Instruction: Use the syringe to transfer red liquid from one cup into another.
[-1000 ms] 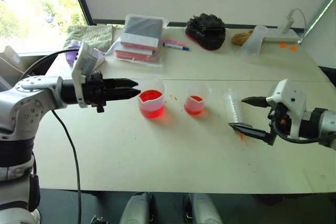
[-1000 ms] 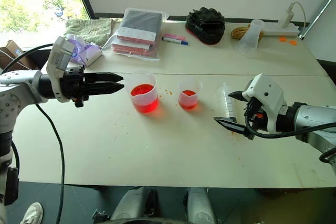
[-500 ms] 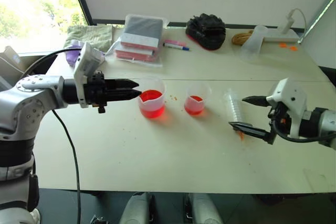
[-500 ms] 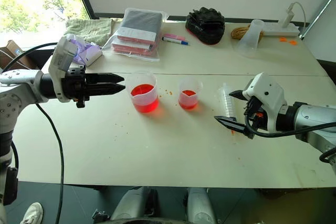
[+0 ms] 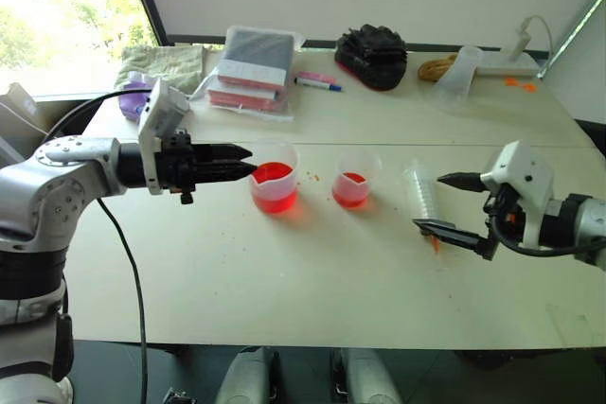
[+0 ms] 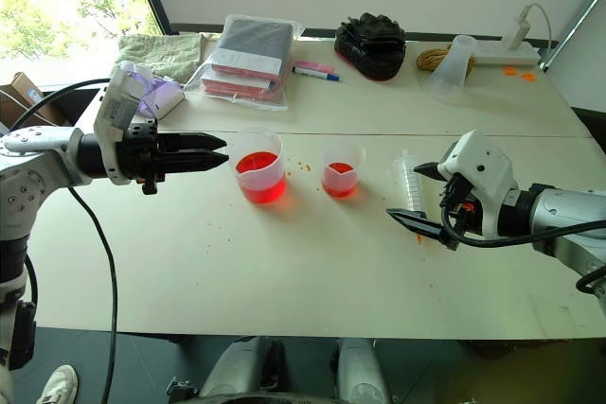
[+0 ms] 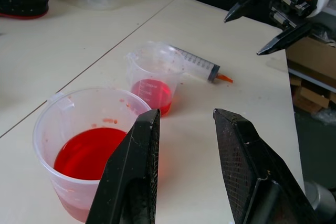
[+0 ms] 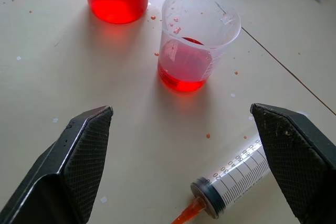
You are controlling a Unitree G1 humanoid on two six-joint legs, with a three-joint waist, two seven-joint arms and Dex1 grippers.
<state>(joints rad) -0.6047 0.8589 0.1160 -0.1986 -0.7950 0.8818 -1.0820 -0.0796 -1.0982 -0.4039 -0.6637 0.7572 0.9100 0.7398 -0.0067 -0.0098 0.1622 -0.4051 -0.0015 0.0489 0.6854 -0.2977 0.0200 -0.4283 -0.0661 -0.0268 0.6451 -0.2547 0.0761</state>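
Overhead, pale table (image 5: 312, 281) beside bright window (image 5: 57, 16).

Slight upward tilt of the left hand (image 5: 244, 160) beside the larger cup (image 5: 274, 175).

Blue-capped marker (image 5: 318, 83), black cloth heap (image 5: 371, 54), bagged books (image 5: 252, 69), frosted beaker (image 5: 456, 73) at table's far edge
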